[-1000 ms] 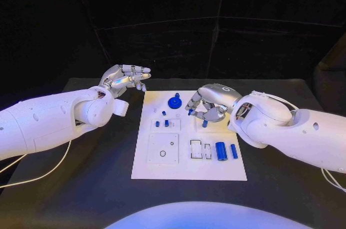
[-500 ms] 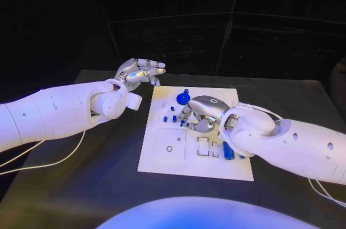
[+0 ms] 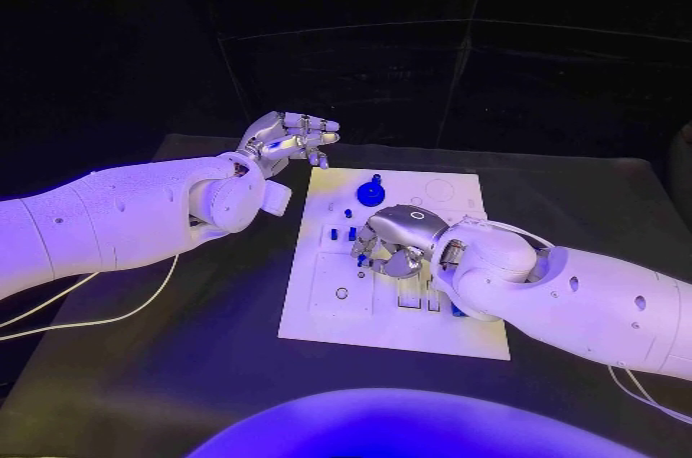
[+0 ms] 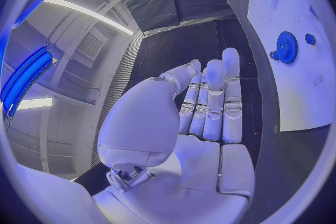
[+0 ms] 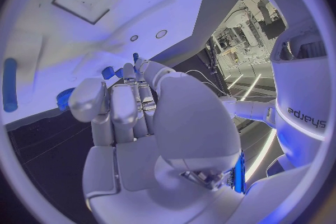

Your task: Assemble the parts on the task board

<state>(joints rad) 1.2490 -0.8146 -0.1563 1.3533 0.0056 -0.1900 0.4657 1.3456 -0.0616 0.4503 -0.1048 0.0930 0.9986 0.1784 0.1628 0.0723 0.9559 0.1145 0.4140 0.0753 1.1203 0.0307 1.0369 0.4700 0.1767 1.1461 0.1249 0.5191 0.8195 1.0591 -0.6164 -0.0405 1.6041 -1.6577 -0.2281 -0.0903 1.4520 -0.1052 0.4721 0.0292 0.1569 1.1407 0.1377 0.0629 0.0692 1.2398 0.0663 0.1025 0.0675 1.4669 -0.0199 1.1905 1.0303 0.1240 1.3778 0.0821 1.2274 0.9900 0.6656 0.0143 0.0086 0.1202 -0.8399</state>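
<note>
Task board (image 3: 335,323): white plate, flat in the middle of the black worktop (image 3: 159,378). Carries a blue gear (image 3: 372,193) near its far end and small blue pegs (image 3: 346,235) standing upright just nearer than the gear. Right hand (image 3: 392,243) low over the middle of the board, fingers (image 5: 119,106) curled downward with the tips close to the pegs. Blue piece (image 5: 108,73) at those tips in the right wrist view, most likely pinched. Left hand (image 3: 289,138) raised beyond the board's far left corner, apart from the plate, fingers (image 4: 213,95) stretched out side by side, holding nothing. Probable trouble from here: crowded fingertips brushing a neighbouring peg and tipping it out of its hole. Equally likely, a part meeting its hole at a tilt and jamming instead of seating. If loosely pinched, risk of the piece slipping free, rolling across the plate and off onto the worktop. With nothing bracing the board, risk too of a sideways push sliding the whole plate and throwing off every later aim.
</note>
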